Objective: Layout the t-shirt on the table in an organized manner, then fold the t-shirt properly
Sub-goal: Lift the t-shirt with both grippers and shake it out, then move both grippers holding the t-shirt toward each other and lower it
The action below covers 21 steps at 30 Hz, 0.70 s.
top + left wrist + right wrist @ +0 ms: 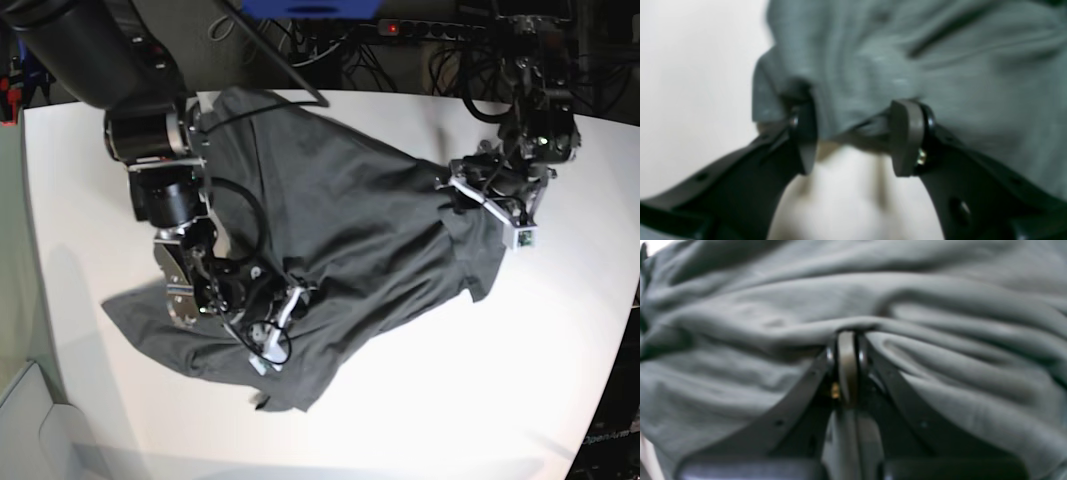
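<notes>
Two hands work the one t-shirt [350, 230], which lies rumpled across the middle of the white table [560, 380], stretched on a slant between them. The right hand [847, 336] has its jaws pressed fully together on a ridge of grey cloth; folds fan out to either side of the pinch, and the fabric rises in a tuck just above the tips, which suggests the hand is gripping the shirt to pull it taut or drag it flat. In the overhead view this hand [268, 325] sits over the lower part of the shirt, with a loose flap spreading outward beyond it to the table's near side. The left hand [853, 136] stands half open, its two pads straddling a bunched edge of the shirt [907, 60]; cloth hangs between and over the pads, with bare table showing beneath them, but blur makes it unclear whether the pads truly clamp the fabric or merely bracket it. From above, that hand [490, 195] meets the shirt's right-hand end, where the fabric peaks toward it, a likely sign the end is being drawn outward to spread the garment. The shirt looks nowhere near laid out yet. No brand, label or readable writing shows on the shirt, the hands or the table.
</notes>
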Tool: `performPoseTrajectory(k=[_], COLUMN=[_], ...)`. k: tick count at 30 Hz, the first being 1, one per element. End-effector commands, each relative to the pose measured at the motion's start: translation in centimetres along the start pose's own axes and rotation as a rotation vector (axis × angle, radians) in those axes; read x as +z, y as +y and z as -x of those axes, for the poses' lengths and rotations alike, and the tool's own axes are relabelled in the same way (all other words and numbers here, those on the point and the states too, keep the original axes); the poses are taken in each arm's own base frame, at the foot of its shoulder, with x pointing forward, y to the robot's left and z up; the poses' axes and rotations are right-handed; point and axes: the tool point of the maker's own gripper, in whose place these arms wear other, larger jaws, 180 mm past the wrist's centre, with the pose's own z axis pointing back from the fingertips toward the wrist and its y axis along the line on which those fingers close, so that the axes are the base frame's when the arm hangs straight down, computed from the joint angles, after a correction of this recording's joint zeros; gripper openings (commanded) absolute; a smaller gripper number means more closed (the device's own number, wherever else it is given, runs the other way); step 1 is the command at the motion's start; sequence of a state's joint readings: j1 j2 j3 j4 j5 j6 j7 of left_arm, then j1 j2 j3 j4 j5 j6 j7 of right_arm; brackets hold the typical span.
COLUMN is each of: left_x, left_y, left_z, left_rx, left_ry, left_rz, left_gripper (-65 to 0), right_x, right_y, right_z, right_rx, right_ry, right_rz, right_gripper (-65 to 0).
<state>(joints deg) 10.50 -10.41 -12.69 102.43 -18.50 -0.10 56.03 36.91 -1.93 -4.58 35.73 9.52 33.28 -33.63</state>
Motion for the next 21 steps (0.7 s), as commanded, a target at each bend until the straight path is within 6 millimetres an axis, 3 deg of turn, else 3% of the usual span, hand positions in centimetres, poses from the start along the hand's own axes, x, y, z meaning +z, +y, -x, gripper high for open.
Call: performPoseTrajectory(k=[1, 5, 8, 10, 14, 21], left_x=[0.9, 3.1, 3.7, 3.7, 0.9, -5.8], left_y=[-0.4, -1.7, -2.4, -2.9, -3.8, -6.1], left_z=[-2.1, -5.0, -7.1, -9.2, -11.4, -13.8], left_rx=[-0.017, -0.05, -0.06, -0.06, 0.011, 0.124], left_ry=[-0.065, -0.159, -0.223, -0.264, -0.257, -0.129], left_rz=[0.007, 0.029, 0.043, 0.053, 0.08, 0.141], left_gripper=[-32.1, -32.1, -32.1, -32.1, -32.1, -32.1], right_x=[0.8, 1.4, 3.2, 4.5, 7.3, 10.0], right_y=[0.5, 0.4, -1.0, -0.7, 0.5, 4.6], right_z=[-4.1, -4.5, -3.3, -3.4, -2.1, 4.9], right_rx=[0.04, 0.06, 0.106, 0.148, 0.22, 0.235], right_ry=[-0.084, -0.085, -0.063, -0.095, -0.134, -0.049], right_rz=[-0.019, -0.015, 0.038, 0.062, 0.106, 0.112], right_gripper=[-65.0, -65.0, -65.0, -65.0, -65.0, -65.0])
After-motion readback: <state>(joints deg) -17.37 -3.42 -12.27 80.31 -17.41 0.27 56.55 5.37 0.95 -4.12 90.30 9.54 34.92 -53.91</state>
